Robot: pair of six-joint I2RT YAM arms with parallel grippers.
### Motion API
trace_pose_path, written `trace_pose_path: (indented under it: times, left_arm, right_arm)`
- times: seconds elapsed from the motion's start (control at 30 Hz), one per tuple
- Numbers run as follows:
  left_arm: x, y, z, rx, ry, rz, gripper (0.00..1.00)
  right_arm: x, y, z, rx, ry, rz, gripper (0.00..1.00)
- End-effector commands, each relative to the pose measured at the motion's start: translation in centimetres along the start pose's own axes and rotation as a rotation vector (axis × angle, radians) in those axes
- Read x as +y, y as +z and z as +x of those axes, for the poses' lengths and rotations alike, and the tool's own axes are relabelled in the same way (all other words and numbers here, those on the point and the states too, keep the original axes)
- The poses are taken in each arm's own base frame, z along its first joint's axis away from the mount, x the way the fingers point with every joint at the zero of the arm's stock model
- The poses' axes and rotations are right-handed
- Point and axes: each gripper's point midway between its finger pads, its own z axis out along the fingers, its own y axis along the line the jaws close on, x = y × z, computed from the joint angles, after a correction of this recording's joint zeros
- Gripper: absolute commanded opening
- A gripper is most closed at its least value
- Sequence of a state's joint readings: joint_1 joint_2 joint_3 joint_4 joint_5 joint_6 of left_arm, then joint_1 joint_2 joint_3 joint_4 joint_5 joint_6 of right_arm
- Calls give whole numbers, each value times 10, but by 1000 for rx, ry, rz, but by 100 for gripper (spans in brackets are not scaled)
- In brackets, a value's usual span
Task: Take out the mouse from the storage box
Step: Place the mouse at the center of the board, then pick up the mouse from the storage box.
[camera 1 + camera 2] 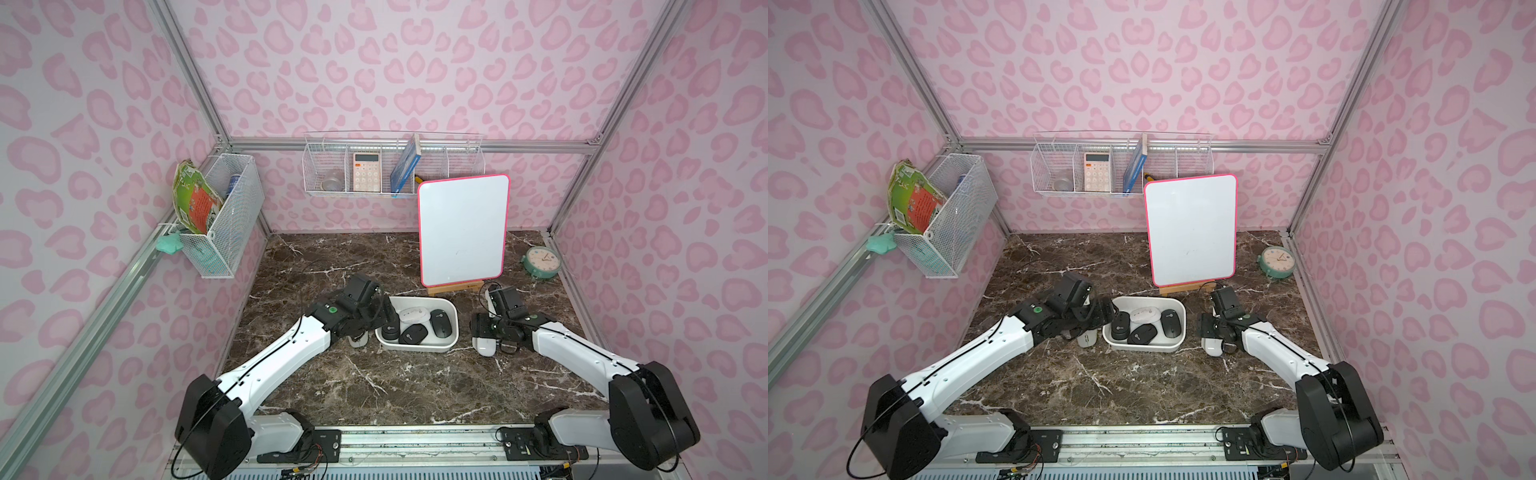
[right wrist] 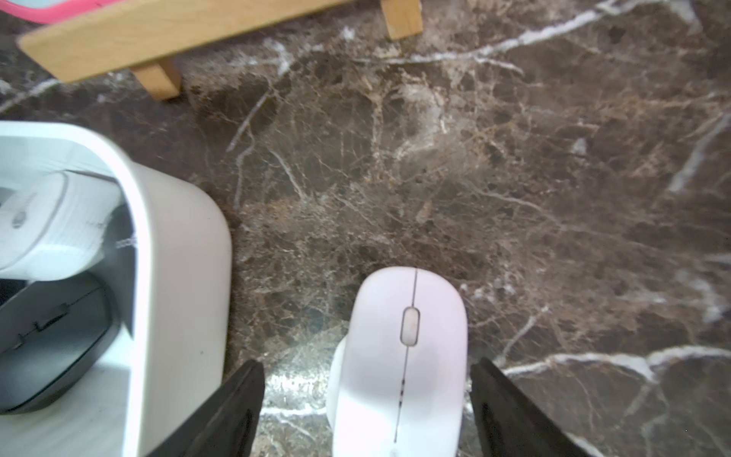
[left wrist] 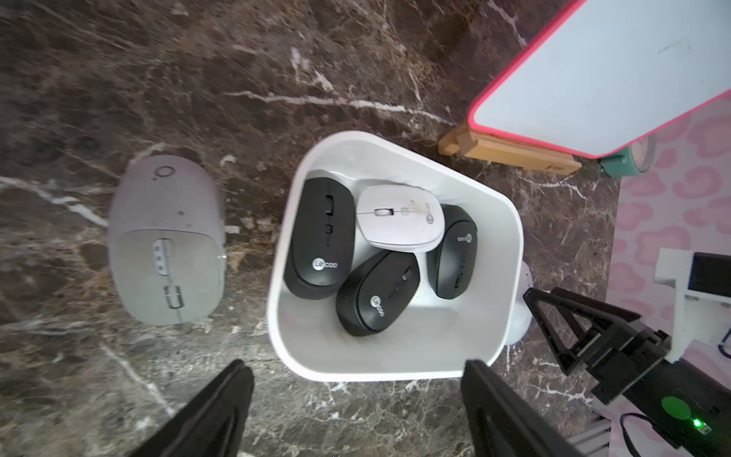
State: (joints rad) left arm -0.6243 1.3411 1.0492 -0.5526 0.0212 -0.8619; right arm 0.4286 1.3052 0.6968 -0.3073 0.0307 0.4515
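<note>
Two grippers: I have both spread. The left gripper point(image 3: 356, 364) is hovering empty at the near wall of the storage box point(image 3: 502, 253). The right gripper point(image 2: 368, 362) is straddling a white mouse point(image 2: 407, 348), its fingers clear of the shell.
Mice outside: the white mouse is lying on the marble table point(image 3: 237, 59) just beside the box, and a grey mouse point(image 3: 168, 237) is lying on the box's other side.
Mice inside: three black mice are crowding the box floor. A flat white mouse point(image 3: 399, 217) is resting across them.
Handling: I am judging these shells light, stiff and smooth, so likely to slip. I am planning to pinch across the flanks at the waist, topmost mouse first.
Writing: the nearest black mouse point(image 3: 318, 237) is showing "Lecoo". The other logos are reading too small to confirm.
</note>
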Motion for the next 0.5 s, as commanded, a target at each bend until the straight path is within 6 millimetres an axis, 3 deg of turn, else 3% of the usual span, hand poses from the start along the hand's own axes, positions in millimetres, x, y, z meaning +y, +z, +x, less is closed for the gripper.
trace_pose_path:
  times: [0.0, 0.2, 0.47]
  left_arm:
    - [-14, 16, 6, 43, 2, -11, 87]
    - [-28, 53, 18, 125, -25, -29, 84]
    - [-36, 91, 20, 153, -80, -39, 81]
  right_arm:
    - [12, -7, -10, -65, -28, -24, 85]
    - [26, -16, -13, -113, -66, -46, 85]
    - [27, -21, -12, -132, -77, -62, 85]
